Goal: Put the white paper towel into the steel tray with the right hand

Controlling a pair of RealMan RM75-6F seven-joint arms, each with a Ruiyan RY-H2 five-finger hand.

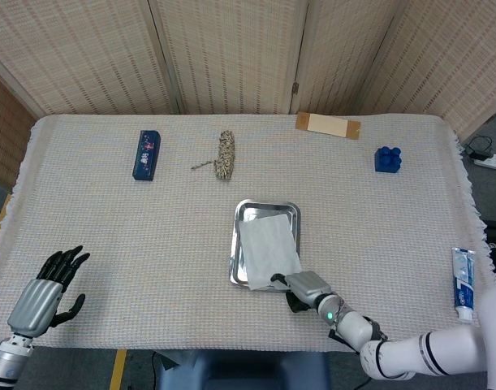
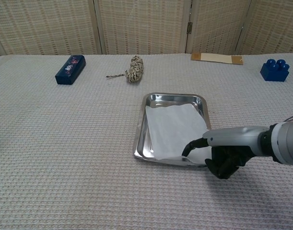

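Cloth-covered table (image 1: 109, 236) carries steel tray (image 1: 237, 244), blue case (image 1: 147, 153), rope bundle (image 1: 224, 156), cardboard strip (image 1: 328, 124), blue brick (image 1: 387, 158), toothpaste tube (image 1: 463, 281).

I'm seeing the white paper towel (image 2: 174, 131) lying flat and slightly skewed inside the steel tray (image 2: 151, 100), covering most of its floor, with its near edge resting at the tray's front rim. The tray, a shiny rectangle with rounded corners, is sitting level near the middle of the table.
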